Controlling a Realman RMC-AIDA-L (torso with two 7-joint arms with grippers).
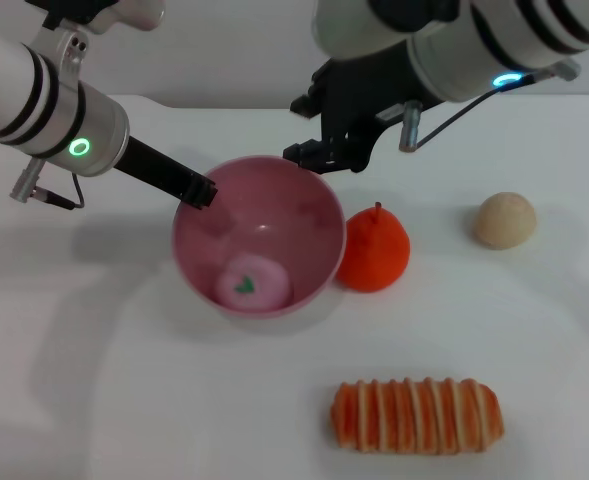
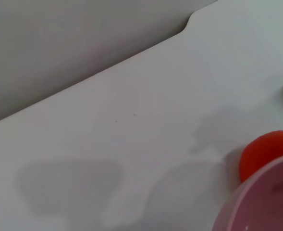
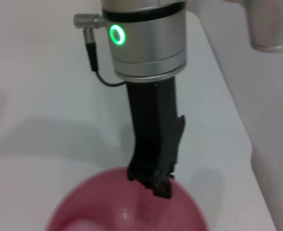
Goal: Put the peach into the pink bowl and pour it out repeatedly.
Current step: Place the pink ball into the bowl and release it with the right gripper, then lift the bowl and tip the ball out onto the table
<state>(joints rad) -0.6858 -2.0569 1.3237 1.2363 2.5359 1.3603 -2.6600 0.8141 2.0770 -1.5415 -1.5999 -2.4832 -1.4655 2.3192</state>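
The pink bowl (image 1: 274, 200) is held up above mid-table, tipped toward the front. Low inside it lies the pale-pink peach (image 1: 254, 283). My left gripper (image 1: 199, 192) is shut on the bowl's far-left rim. The right wrist view shows the same hold, with the left gripper (image 3: 153, 185) on the edge of the bowl (image 3: 112, 202). My right gripper (image 1: 309, 140) hovers just above the bowl's far-right rim, open and holding nothing. A slice of the bowl (image 2: 261, 202) appears in the left wrist view.
An orange-red fruit (image 1: 374, 250) touches the bowl's right side and also shows as the orange-red fruit (image 2: 264, 154) in the left wrist view. A beige ball (image 1: 505, 220) lies at right. A striped bread loaf (image 1: 417, 416) lies near the front.
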